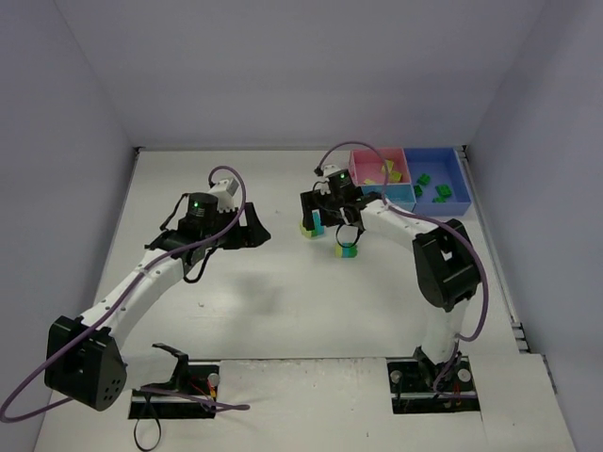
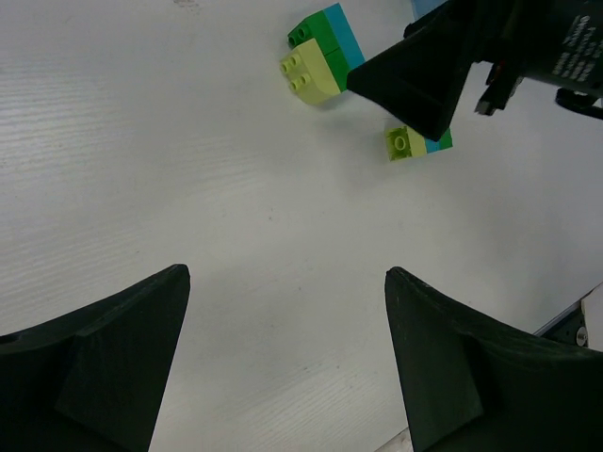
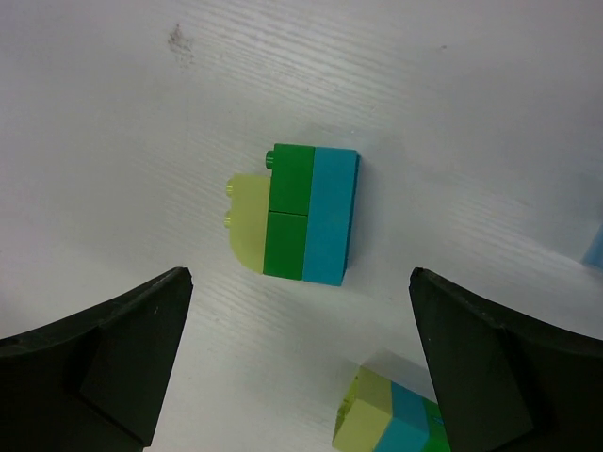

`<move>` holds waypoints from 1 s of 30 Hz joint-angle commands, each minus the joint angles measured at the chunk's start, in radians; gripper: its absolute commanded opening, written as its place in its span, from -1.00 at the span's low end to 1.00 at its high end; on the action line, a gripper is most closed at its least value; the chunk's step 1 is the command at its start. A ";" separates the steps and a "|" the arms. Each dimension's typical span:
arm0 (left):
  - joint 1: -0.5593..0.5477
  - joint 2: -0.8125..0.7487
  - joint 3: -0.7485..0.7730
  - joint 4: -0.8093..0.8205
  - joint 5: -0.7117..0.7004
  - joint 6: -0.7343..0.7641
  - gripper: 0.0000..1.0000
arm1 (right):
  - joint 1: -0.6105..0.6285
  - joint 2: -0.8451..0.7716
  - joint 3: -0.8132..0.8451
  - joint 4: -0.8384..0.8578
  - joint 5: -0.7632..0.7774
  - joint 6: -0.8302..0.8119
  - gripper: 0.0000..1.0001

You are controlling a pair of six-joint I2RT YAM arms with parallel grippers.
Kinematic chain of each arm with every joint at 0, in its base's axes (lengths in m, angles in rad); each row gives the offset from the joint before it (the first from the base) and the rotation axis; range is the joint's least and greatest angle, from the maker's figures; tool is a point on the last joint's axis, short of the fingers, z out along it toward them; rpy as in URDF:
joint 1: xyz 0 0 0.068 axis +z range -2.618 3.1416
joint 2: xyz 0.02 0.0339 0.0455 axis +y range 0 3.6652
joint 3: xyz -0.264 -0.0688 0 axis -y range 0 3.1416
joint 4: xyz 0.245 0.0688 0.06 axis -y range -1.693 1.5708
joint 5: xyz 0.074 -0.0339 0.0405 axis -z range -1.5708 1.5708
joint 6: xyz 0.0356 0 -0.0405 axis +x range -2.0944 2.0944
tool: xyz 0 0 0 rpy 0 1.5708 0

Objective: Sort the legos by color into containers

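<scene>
White print on the right wrist housing is too blurred to read. The right arm reaches toward 11 o'clock. The right gripper is spread wide and empty above a yellow-green, green and cyan lego stack. A second lego stack lies at its 5 o'clock. The left gripper gapes, holding nothing, over the table. The joined trays sit at the table's 1 o'clock.

White links, black joints, purple cables, black left gripper
</scene>
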 commanded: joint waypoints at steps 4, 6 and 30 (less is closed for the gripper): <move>0.009 -0.046 0.008 0.006 -0.034 -0.049 0.55 | 0.058 0.071 0.091 0.021 0.082 -0.003 0.94; 0.012 -0.044 0.005 0.004 -0.035 -0.059 0.55 | 0.069 0.103 0.109 0.021 0.108 -0.006 0.94; 0.038 -0.046 -0.009 0.018 0.010 -0.082 0.55 | 0.083 0.163 0.062 0.046 0.132 -0.108 -0.18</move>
